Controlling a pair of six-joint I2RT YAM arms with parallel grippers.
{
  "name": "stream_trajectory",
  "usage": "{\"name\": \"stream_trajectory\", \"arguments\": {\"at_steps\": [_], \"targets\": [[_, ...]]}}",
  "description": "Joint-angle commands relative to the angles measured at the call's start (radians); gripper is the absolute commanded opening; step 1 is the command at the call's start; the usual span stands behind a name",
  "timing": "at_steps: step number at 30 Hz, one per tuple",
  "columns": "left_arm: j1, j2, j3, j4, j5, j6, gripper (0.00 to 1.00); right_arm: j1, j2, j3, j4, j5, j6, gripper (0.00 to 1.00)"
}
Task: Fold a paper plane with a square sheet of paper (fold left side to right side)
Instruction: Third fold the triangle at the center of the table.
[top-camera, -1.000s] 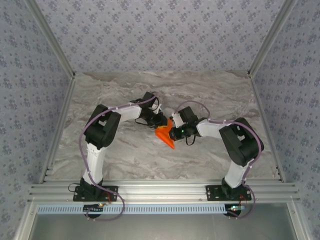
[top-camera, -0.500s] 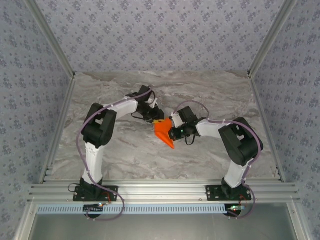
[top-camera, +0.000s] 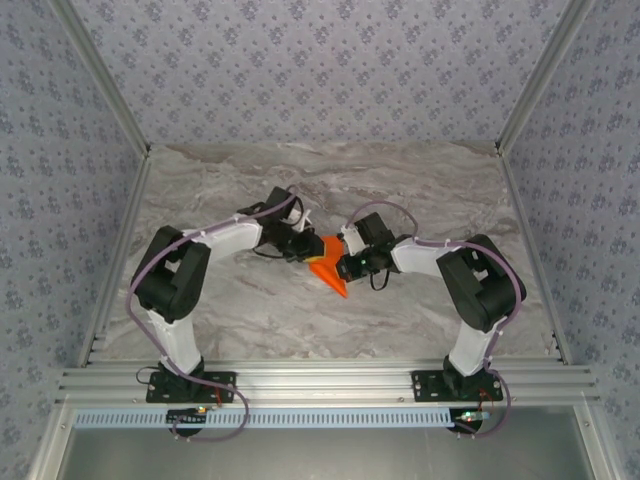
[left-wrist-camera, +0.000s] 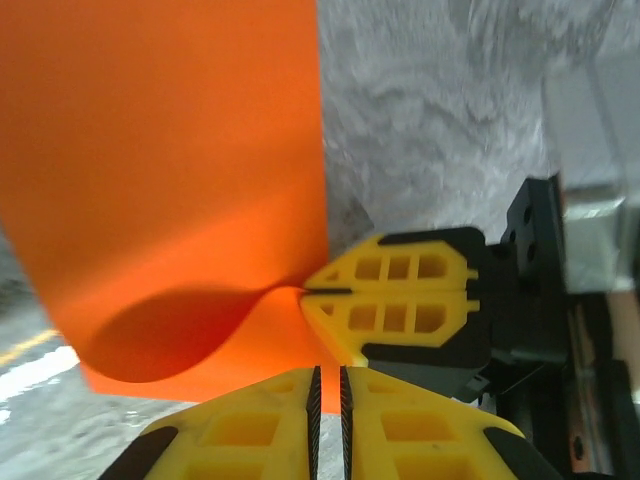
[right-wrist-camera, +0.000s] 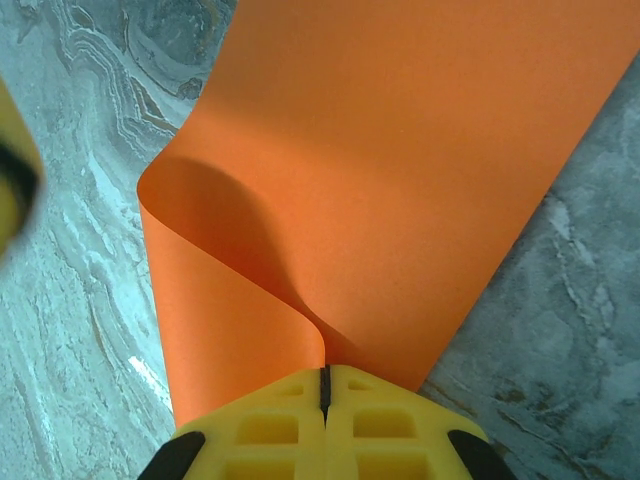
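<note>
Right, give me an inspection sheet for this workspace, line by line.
Surface: marbled grey table, no marks seen.
Job's things: orange paper, curved over itself between the two arms.
Clutter: nothing seen.
Grippers: right gripper shut on the paper's edge; left gripper jaws nearly together by the paper, grip unclear.
Cables: purple cables run along both arms.
Surroundings: patterned walls; metal frame at the near edge.

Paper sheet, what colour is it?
The paper sheet is plain bright orange, best seen from the right wrist.
</note>
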Motion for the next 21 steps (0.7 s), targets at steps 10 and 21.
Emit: {"name": "stream_trajectory", "arguments": {"at_steps": [10,21], "targets": [[-0.045,0.087,-0.03,0.087,-0.007,-0.052,0.15,0.028,0.056,-0.001,-0.105,0.041,-0.022,0.0],[-0.047,0.079,-0.096,0.079,-0.045,-0.044,0.15,0.028,0.058,-0.001,-0.107,0.043,-0.026,0.0]]}}
